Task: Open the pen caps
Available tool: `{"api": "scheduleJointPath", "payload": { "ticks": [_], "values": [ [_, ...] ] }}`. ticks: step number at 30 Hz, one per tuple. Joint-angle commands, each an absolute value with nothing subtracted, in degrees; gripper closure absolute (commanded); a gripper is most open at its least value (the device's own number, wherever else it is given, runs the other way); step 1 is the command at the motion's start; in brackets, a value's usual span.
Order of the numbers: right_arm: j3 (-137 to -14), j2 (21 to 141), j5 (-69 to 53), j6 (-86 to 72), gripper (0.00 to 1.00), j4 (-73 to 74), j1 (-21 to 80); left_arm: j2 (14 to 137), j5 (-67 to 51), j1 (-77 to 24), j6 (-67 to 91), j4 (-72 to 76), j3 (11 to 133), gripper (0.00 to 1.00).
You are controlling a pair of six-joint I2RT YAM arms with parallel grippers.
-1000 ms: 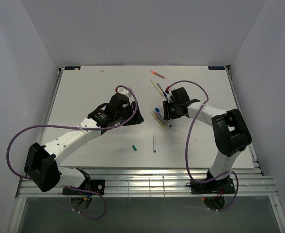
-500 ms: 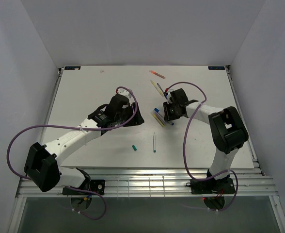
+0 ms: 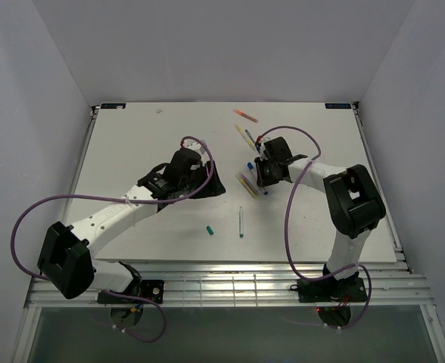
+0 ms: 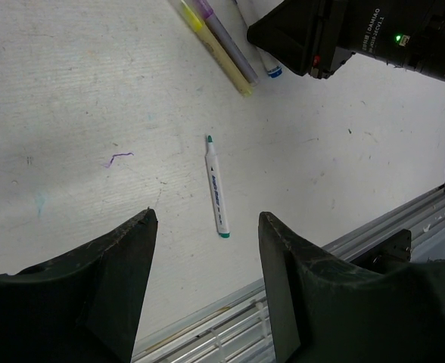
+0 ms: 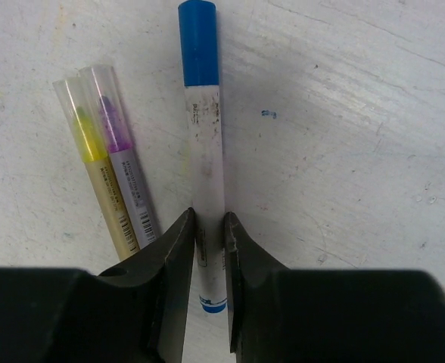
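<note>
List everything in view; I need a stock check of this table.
Table: one, white, beneath everything.
Blue-capped pen: one, white barrel, in the right claw.
Clear-capped pens: two, yellow and purple-tipped grey, side by side next to it.
Uncapped pen: one, white with teal tip, table centre-front.
Loose cap: one, teal, just left of the uncapped pen.
Orange pen: one, orange, far edge.
Yellow pen: one, yellow, between orange pen and right claw.
Left claw: one, black, open, mid-table.
Right claw: one, black, closed on the blue-capped pen.

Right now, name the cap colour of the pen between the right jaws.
Blue cap, clearest from right wrist.
</note>
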State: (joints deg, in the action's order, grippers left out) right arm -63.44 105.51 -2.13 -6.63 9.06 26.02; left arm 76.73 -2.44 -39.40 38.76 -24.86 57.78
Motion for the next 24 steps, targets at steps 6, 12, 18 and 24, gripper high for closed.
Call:
{"api": "scheduleJointPath", "payload": {
  "ticks": [6, 12, 18, 24],
  "values": [
    [-62.5, 101.5, 5.6, -7.6, 0.92, 9.4, 26.5, 77.8, -6.2, -37.6, 41.7, -23.0, 59.1, 0.35],
    [-62.1, 91.6, 1.4, -8.8, 0.92, 11.1, 27.2, 77.1, -7.4, -36.9, 43.5, -21.2, 59.2, 0.35],
    [-58.5, 83.0, -3.9, -13.4, 0.92, 11.9, 29.9, 77.9, -11.2, -36.7, 44.6, -17.5, 59.6, 0.32],
    [-54.4, 77.1, -5.4, -18.0, 0.92, 10.8, 35.5, 80.2, -14.0, -36.6, 47.0, -13.5, 61.2, 0.30]
  ]
}}
